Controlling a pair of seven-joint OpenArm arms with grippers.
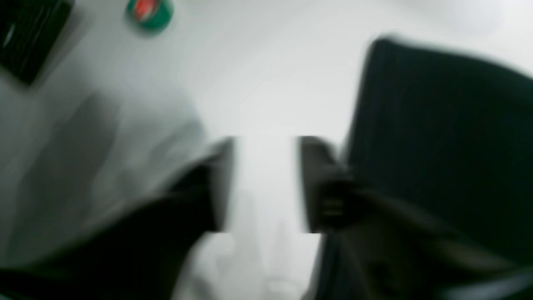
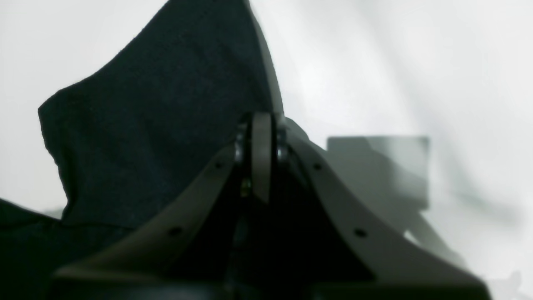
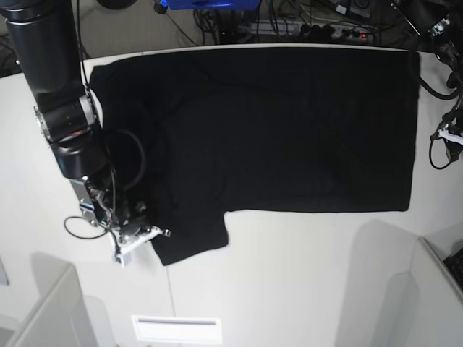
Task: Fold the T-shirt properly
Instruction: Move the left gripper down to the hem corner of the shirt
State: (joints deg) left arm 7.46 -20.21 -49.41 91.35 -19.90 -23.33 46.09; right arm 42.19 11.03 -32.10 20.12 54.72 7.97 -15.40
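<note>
The black T-shirt (image 3: 275,130) lies spread plain side up over the far half of the white table (image 3: 289,289), one sleeve (image 3: 192,242) pointing toward the front. My right gripper (image 3: 145,233) sits at that sleeve's left edge. In the right wrist view its fingers (image 2: 261,158) are pressed together, with the edge of the black cloth (image 2: 158,125) running into the tips. The left wrist view is blurred by motion. There my left gripper (image 1: 266,183) stands open with bare table between its fingers, and black cloth (image 1: 441,146) lies just to the right.
A green and red round object (image 1: 150,12) and a black flat thing (image 1: 29,37) lie on the table in the left wrist view. Grey panels (image 3: 43,311) (image 3: 434,289) rise at the front corners. A white label (image 3: 177,329) sits at the front edge. Cables (image 3: 445,137) hang at the right.
</note>
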